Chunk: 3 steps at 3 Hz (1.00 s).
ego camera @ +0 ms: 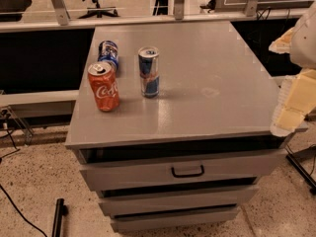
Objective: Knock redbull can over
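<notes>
The redbull can [148, 72] stands upright on the grey cabinet top [207, 83], left of centre. It is slim, blue and silver with a red mark. My gripper [292, 107] shows as white and pale yellow parts at the right edge of the view, by the cabinet's right front corner. It is far to the right of the can and touches none of the cans.
A red cola can [103, 86] stands just left of the redbull can. A dark blue can [108, 53] stands behind the cola can. The cabinet has drawers with a handle [187, 172]. A rail [148, 19] and office chairs lie beyond.
</notes>
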Motion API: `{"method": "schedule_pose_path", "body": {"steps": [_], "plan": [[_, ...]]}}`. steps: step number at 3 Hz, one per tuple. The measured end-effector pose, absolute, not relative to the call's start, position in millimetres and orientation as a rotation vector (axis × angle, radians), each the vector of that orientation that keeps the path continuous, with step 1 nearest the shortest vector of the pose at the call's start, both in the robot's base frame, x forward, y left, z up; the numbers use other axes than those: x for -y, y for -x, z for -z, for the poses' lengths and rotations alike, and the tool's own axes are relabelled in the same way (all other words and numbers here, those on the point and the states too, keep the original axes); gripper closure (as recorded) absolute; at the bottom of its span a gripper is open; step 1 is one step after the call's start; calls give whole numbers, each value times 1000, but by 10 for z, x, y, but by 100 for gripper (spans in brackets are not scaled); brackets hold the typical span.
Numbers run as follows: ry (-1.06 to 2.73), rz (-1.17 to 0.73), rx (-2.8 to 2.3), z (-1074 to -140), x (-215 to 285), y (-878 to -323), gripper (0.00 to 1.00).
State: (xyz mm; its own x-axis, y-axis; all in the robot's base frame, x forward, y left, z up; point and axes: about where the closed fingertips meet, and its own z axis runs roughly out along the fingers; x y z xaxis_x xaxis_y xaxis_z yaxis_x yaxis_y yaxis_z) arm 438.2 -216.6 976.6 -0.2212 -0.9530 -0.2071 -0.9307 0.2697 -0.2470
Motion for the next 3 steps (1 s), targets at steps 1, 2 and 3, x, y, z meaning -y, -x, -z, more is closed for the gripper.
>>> {"method": "schedule_pose_path", "body": {"steps": [1,2,3], "plan": [[1724,100,-2231,-9766,2165,-4382,0],[1724,100,-2231,-9766,2165,-4382,0],[1700,71,-2173,-9826,2123,-4496,0]]}}
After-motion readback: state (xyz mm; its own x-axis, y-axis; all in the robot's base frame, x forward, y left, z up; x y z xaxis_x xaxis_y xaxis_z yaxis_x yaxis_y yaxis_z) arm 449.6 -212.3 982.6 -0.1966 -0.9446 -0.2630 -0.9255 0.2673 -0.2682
